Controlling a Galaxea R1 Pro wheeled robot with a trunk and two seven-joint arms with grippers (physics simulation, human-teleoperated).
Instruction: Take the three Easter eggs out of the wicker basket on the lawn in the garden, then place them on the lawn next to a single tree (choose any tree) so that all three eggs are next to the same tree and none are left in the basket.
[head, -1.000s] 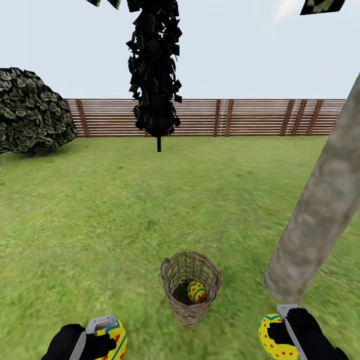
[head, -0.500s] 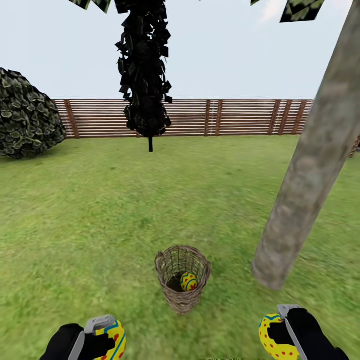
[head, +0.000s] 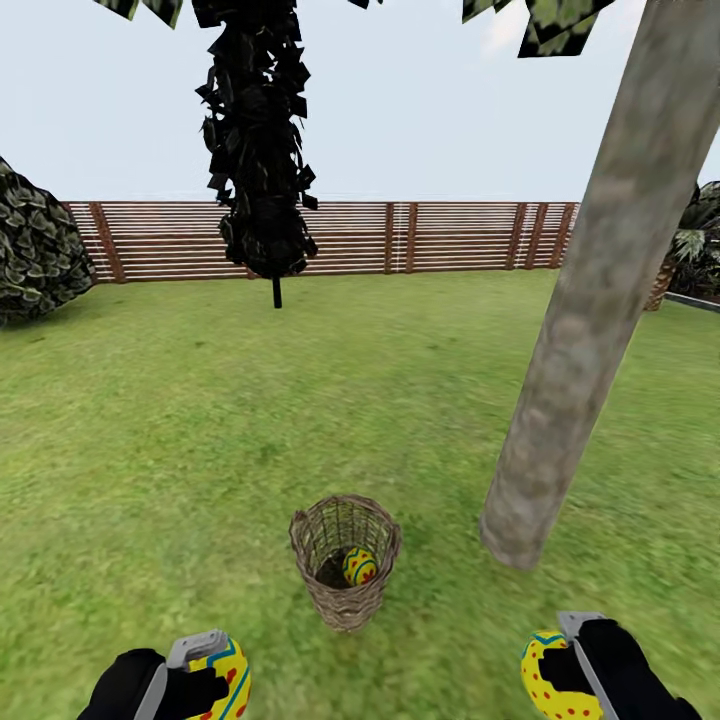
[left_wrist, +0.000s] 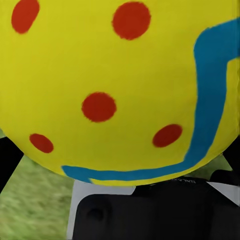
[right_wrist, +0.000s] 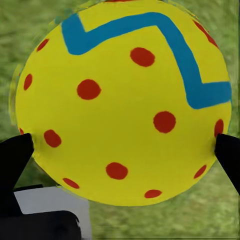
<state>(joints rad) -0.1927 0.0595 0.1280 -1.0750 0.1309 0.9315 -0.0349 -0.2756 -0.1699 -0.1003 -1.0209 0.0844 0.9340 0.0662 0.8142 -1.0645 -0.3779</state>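
A brown wicker basket (head: 344, 562) stands upright on the lawn (head: 200, 420) low in the head view, with one yellow Easter egg (head: 360, 567) inside it. My left gripper (head: 205, 680) is shut on a second yellow egg (head: 228, 680) (left_wrist: 120, 85) at the bottom left. At the bottom right, my right gripper (head: 565, 675) is shut on a third egg (head: 555, 680) (right_wrist: 122, 100). The tree's grey-brown trunk (head: 590, 300) rises from the grass just right of the basket, ahead of my right gripper.
A dark narrow cypress (head: 255, 150) stands further back on the left. A brown slatted fence (head: 400, 238) closes the far side. A leafy bush (head: 35, 250) sits at the far left, and a short palm (head: 690, 240) at the far right.
The whole head view has shifted: basket, trunk, cypress and bush now sit further left, and a palm has come into sight at the right. Both grippers keep hold of their eggs.
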